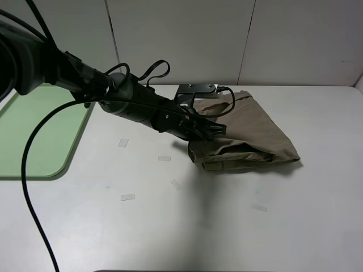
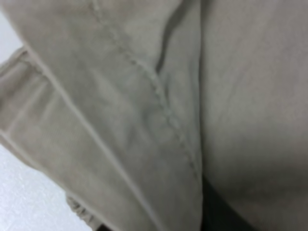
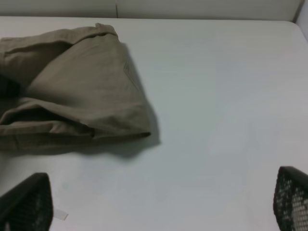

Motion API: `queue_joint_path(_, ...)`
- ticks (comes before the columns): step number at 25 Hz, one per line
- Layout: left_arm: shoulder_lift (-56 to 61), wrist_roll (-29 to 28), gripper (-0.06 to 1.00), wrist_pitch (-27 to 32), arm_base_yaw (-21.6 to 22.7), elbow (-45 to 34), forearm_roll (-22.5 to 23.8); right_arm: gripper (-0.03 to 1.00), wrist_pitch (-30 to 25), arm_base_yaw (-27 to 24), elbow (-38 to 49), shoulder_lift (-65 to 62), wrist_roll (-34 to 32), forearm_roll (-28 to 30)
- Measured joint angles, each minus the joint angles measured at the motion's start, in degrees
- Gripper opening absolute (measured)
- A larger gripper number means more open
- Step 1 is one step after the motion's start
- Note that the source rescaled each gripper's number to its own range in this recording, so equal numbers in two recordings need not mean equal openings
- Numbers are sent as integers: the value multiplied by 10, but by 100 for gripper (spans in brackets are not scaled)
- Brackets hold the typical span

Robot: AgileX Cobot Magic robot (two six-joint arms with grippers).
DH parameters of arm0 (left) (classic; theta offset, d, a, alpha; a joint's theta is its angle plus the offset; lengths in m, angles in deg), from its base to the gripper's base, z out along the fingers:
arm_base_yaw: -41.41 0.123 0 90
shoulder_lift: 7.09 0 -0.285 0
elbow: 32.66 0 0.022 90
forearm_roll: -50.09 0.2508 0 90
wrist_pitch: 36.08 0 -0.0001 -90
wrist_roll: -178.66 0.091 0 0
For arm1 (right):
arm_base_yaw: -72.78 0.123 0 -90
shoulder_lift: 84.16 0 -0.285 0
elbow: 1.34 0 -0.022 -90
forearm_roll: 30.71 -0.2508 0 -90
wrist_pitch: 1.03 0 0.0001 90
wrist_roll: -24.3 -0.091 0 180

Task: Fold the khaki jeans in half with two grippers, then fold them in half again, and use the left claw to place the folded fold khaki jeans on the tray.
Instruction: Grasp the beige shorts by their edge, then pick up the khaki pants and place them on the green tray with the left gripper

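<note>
Khaki jeans [image 1: 249, 133] folded, left tool [image 1: 218, 130] at edge.

bench [image 1: 295, 226]: white | khaki jeans [image 1: 255, 136]: folded, centre right | tray [image 1: 34, 136]: pale green, left edge | tape bits [image 1: 127, 197]: scattered, centre

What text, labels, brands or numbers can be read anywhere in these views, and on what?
None can be read.
Jeans: no label or print shows in any view; the left wrist view is only blurred fabric and a seam.
Left gripper: no readable marking on its black body.
Tray: plain green, no text.
Table: a few small blank tape pieces, nothing written on them.
</note>
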Motion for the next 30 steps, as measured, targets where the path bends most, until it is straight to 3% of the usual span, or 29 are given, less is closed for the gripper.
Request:
queue_joint_path(9,32,16,9,31,0,0,0,100,0,0,0,0,0,0)
queue_joint_path(19,84,42,9,152,38,0,6,100,0,0,0,0,0,0)
queue_joint_path(30,157,44,9,316,89,0,128,100,0,0,0,0,0,0)
